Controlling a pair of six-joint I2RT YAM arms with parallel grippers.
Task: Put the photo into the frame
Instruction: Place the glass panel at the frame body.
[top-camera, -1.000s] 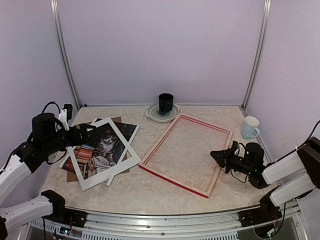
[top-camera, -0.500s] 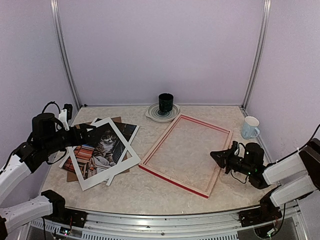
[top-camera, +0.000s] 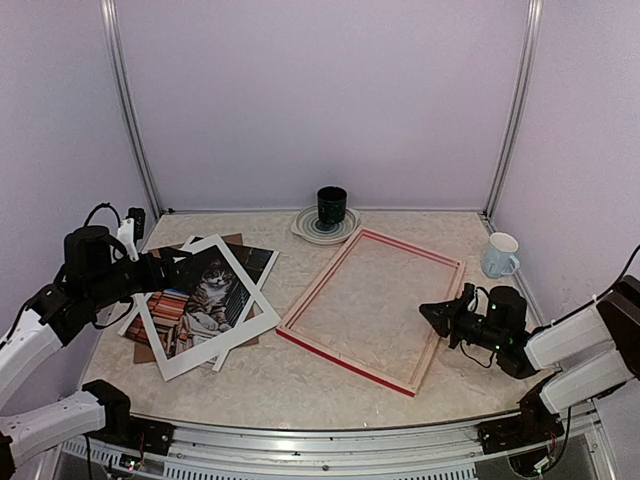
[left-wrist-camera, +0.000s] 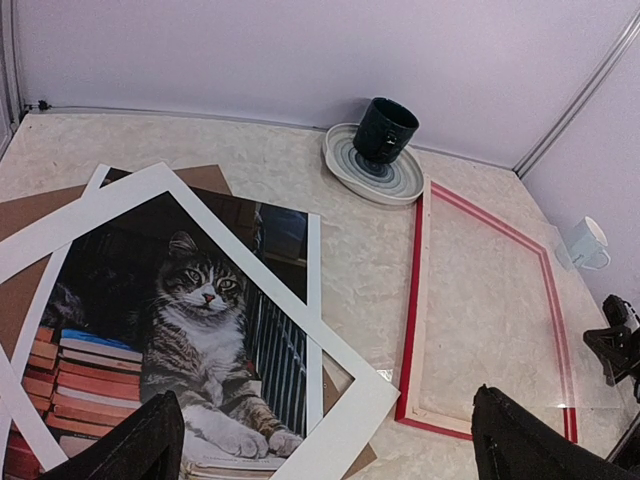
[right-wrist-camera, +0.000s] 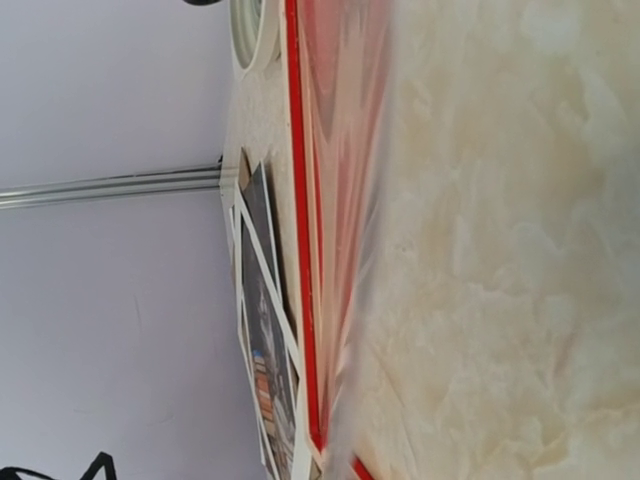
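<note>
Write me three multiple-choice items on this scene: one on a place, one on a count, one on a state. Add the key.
1. Where does the photo lie?
A. Under the white mat, beside the frame
B. Inside the frame
C. Held up in the air

2. How many mugs are in the scene?
A. One
B. Two
C. Three

3. How is the left gripper?
A. Open, empty
B. Shut on the photo
C. Shut on the white mat

Key:
1 A, the mat lies across the print.
2 B, a dark mug at the back and a white mug at the right.
3 A, its fingers stand wide apart with nothing between them.
</note>
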